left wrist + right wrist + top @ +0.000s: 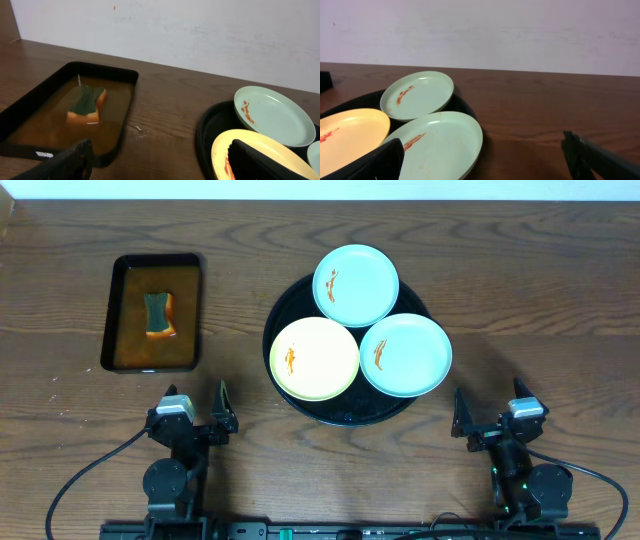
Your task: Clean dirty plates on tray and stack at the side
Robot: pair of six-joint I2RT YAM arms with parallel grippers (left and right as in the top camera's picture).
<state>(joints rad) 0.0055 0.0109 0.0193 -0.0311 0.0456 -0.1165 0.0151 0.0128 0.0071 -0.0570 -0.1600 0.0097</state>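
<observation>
Three plates are sitting close together on the round black tray (347,416) at the middle of the wooden worktop (530,280). The pale yellow plate (314,358) is lying on the side nearer the left arm, one mint-blue plate (405,355) is lying beside it on the side nearer the right arm, and the other mint-blue plate (356,285) is lying at the far edge. Each is showing a short orange-brown smear. Well apart to the left, a rectangular black pan (110,310) is holding brownish liquid, with a sponge (159,315) resting in it. The left pincer (196,404) and right pincer (488,408) are hovering at the near edge, both released, fingers spread, grasping nothing.
</observation>
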